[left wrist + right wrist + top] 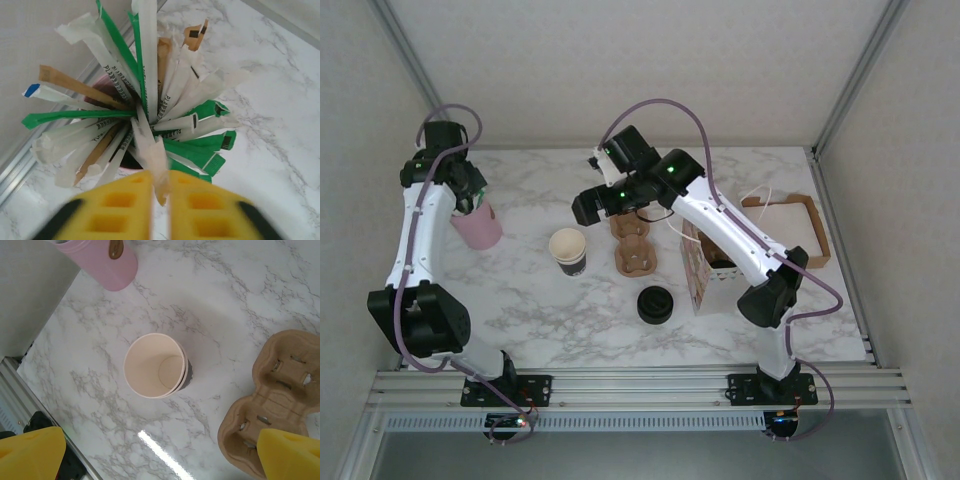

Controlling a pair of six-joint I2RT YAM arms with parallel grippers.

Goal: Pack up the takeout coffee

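A lidless paper cup, cream inside with a black lower band, stands on the marble table; from the right wrist it appears as an empty cup. A separate black round lid lies nearer the front. The lidded takeout coffee is out of view. My right gripper hangs open above the table, between the cup and a cardboard cup carrier. My left gripper is partly open at the end of a white paper-wrapped stick in the pink holder.
The pink holder is stuffed with several white, green and brown packets. The cardboard carrier lies mid-table, with a patterned paper bag standing to its right. A brown cardboard tray sits at the back right. A wall runs on the left.
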